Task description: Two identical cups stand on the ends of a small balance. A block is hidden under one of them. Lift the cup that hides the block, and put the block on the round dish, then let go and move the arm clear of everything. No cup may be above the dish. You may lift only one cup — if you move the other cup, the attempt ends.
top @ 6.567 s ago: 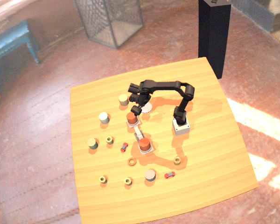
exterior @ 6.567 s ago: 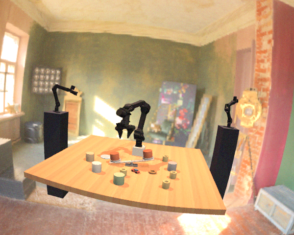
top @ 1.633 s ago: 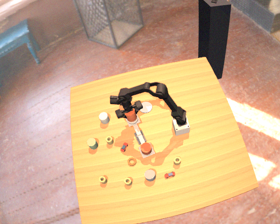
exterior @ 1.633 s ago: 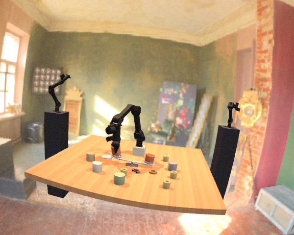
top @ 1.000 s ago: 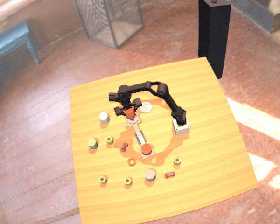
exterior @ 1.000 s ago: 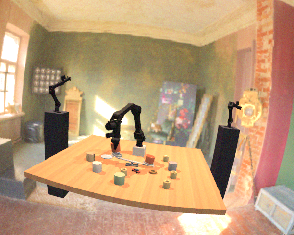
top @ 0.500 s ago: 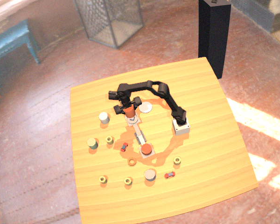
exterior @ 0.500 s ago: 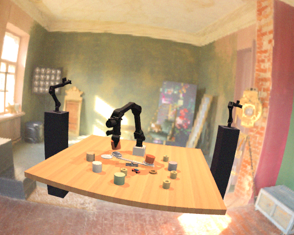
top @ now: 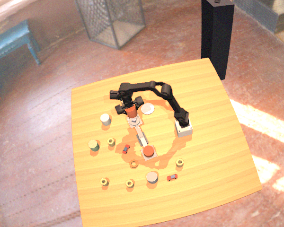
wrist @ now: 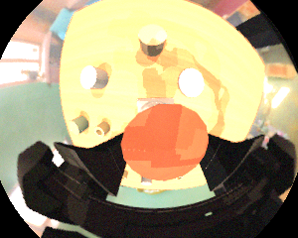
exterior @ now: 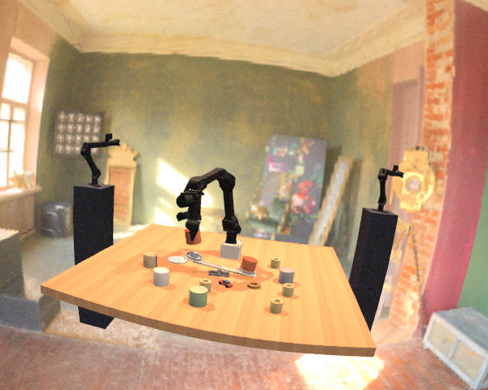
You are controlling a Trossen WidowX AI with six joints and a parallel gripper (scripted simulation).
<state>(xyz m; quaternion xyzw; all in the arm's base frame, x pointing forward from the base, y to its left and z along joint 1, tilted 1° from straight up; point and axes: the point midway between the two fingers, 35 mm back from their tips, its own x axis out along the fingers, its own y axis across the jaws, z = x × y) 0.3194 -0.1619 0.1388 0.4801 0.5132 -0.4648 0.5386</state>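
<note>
The tool (top: pixel 129 107) (exterior: pixel 193 233) (wrist: pixel 161 130) is clamped on one red cup (top: pixel 131 112) (exterior: pixel 195 238) (wrist: pixel 165 141), lifted above the balance's (top: pixel 139 133) (exterior: pixel 208 266) raised end; the other cup (top: pixel 148 151) (exterior: pixel 249 264) sits on its lower end. The block I cannot make out for certain; setting the cup aside, block transfer and retreat remain; the dish (top: pixel 147 108) (exterior: pixel 176 259) (wrist: pixel 191 82) and white cylinder (top: pixel 105 119) (exterior: pixel 161 277) (wrist: pixel 92 77) flank the balance's raised end.

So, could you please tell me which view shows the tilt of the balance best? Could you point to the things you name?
The exterior view: it shows the balance (top: pixel 138 132) (exterior: pixel 211 265) side-on, its cup-bearing end lower. The top view shows its length but hardly the tilt; the wrist view shows only one end.
</note>
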